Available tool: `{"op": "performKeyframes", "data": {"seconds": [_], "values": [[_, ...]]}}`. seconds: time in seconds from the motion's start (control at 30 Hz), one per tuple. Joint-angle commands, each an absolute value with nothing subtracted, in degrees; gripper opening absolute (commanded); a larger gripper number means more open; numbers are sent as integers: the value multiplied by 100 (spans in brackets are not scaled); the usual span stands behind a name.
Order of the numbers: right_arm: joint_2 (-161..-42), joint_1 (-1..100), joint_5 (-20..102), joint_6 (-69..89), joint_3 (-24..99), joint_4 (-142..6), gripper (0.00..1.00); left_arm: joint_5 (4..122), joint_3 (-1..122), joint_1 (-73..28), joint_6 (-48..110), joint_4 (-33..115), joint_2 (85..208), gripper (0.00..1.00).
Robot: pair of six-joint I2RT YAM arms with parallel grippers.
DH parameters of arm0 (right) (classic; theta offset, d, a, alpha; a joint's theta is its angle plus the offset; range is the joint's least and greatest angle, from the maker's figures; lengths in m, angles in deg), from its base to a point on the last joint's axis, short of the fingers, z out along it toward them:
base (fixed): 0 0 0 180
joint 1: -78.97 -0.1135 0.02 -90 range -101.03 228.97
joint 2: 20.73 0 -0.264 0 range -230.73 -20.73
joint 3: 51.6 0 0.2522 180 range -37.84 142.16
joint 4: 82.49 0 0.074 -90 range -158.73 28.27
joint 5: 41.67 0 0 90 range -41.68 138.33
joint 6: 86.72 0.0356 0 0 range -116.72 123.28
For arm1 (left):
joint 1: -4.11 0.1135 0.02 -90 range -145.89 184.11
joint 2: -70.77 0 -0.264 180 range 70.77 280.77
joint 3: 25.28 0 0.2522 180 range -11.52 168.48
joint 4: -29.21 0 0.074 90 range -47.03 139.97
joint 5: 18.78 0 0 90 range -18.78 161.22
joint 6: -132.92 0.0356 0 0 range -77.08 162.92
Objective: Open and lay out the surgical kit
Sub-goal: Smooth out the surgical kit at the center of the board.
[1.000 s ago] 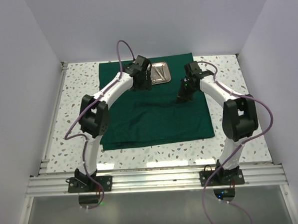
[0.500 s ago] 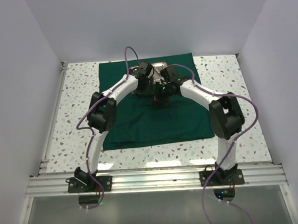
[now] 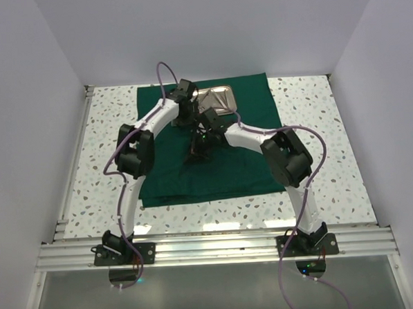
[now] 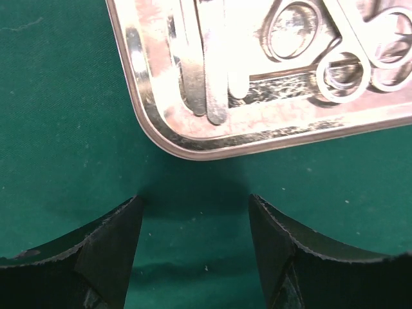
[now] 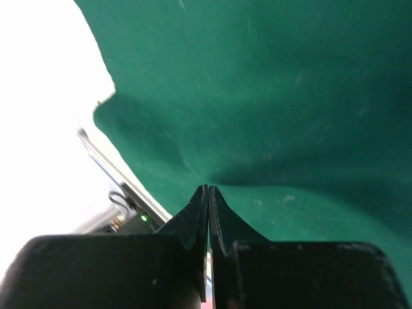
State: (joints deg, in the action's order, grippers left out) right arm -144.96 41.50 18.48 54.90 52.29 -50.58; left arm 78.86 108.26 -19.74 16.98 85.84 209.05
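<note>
1. Surgical kit (image 3: 221, 161), top view: the dark green cloth wrap (image 3: 235, 170) lies spread over the speckled white tabletop (image 3: 315, 121), with the small shiny rectangular steel tray (image 3: 222, 91) on its far part. The wrap looks unfolded, so I judge the step in hand to be tugging the cloth flat before the instruments are set out. The left gripper (image 3: 187, 121) hangs by the tray's near-left corner. The right gripper (image 3: 198, 153) is moving just above the cloth near mid-sheet.
2. Left wrist view: the left gripper (image 4: 193, 222) has its jaws wide apart and empty, above bare cloth (image 4: 64, 129) just short of the tray's (image 4: 193, 147) rounded corner. Slim silver ring-handled instruments (image 4: 344, 74) and flat tweezers (image 4: 206, 71) lie inside.
3. Right wrist view: the right gripper (image 5: 208, 188) is pressed closed. Creases in the cloth (image 5: 290, 96) run below its tips, but it pinches no fold.
4. Next, probably: bring the left jaws over the rim and narrow them on one thin, slippery instrument.
</note>
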Motion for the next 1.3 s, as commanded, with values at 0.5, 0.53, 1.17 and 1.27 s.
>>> {"op": "performKeyframes", "data": {"seconds": [0.5,0.53,1.17,1.27], "values": [[-13860,3450,2177,4741,2554,-4897,0,7623,11512,-1646,1848,8472,21605,69],[-13842,3371,2222,4706,2457,-4791,0,7614,11556,-1611,1866,8472,21641,69],[-12841,2281,2852,3423,4177,-2736,7,7254,11128,-1171,2218,8516,20641,71],[-12481,2342,3389,3203,5073,-2006,51,7236,10372,-1171,2165,8525,19727,71]]}}
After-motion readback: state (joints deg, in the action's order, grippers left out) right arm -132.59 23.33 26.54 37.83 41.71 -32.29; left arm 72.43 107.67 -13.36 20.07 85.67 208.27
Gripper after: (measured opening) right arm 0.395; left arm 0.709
